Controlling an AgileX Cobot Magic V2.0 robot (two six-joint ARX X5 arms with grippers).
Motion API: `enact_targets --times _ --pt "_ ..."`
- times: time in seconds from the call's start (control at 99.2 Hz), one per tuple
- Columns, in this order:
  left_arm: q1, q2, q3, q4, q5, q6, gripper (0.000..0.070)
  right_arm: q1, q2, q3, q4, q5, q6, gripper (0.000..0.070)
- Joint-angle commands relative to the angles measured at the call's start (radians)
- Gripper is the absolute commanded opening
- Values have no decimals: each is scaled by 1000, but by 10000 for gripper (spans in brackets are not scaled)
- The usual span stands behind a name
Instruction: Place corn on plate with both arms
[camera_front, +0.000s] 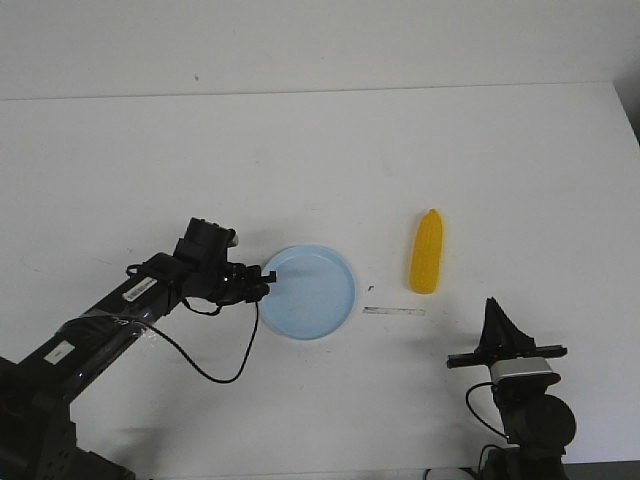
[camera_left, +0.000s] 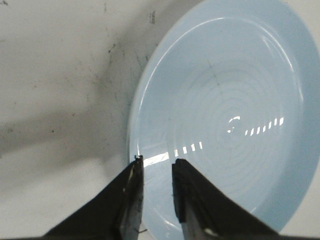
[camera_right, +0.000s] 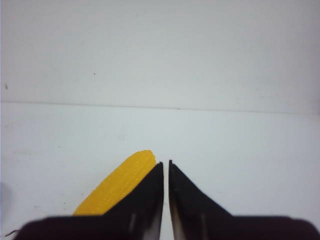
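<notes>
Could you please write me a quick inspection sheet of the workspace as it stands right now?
Surface: white table, faint scuffs near the plate.
Job's things: corn lying on the table, right of the pale blue plate, apart from it; plate holds nothing.
Clutter: small clear strip beside the plate.
Grippers: left claw open around the plate's rim; right claw shut, empty, short of the corn.
Cables: black cable looping under the left arm.
Surroundings: nothing seen.
</notes>
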Motion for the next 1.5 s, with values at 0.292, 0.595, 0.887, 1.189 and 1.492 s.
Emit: enact_targets --times 0.292,0.595,0.887,1.189,1.492 --pt "67 -187 -1 19 -69 24 27 1 0 -1 12 -2 5 15" --pt "183 -422 -233 365 -280 229 1 1 0 -1 12 -2 5 15" --pt "247 -665 -511 722 -362 469 1 1 0 -1 12 -2 6 15" --pt "340 -938 -689 686 -361 481 1 1 0 -1 12 -2 5 15" --pt "415 -1206 -779 636 -361 481 1 1 0 -1 12 -2 5 15"
